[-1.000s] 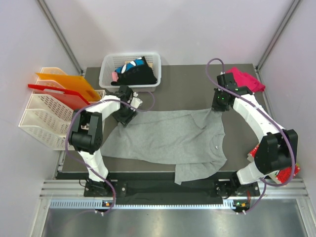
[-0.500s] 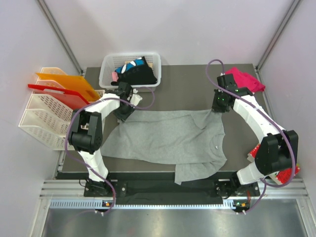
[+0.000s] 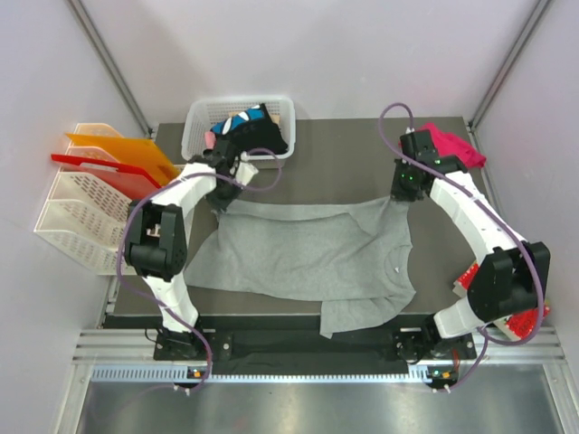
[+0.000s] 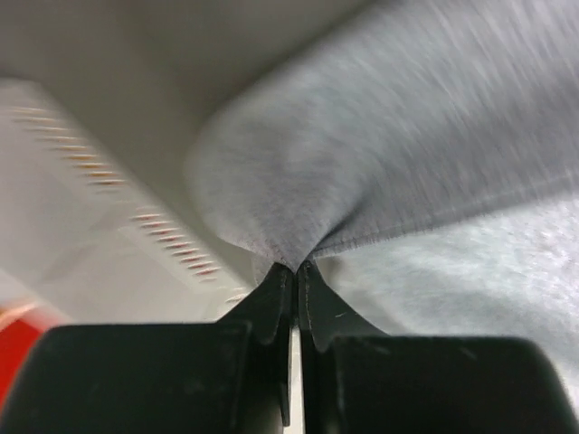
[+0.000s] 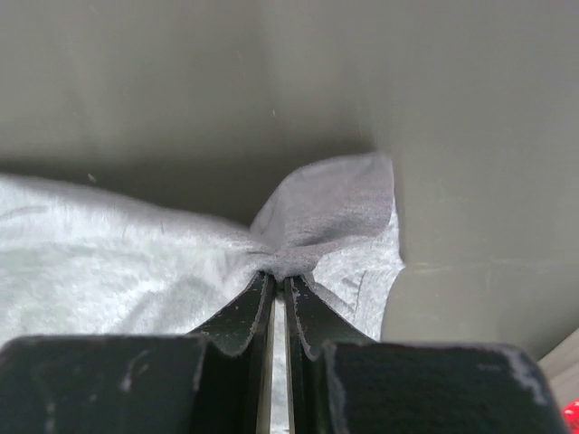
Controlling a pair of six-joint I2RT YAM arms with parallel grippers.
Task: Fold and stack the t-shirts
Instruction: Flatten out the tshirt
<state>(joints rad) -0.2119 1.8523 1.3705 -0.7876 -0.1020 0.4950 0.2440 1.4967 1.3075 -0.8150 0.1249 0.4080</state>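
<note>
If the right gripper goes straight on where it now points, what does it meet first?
The right gripper is shut on the grey shirt, so that fold comes first. Beyond it only the table shows; depth is unclear.

We see pale lilac walls point(image 3: 317, 54) closing in a dark grey surface point(image 3: 335, 154) on three sides. Two grey metal struts point(image 3: 109, 63) slant up the back corners. An aluminium rail point(image 3: 289, 363) runs along the near edge, a brushed steel sheet point(image 3: 298, 407) just beside it.
</note>
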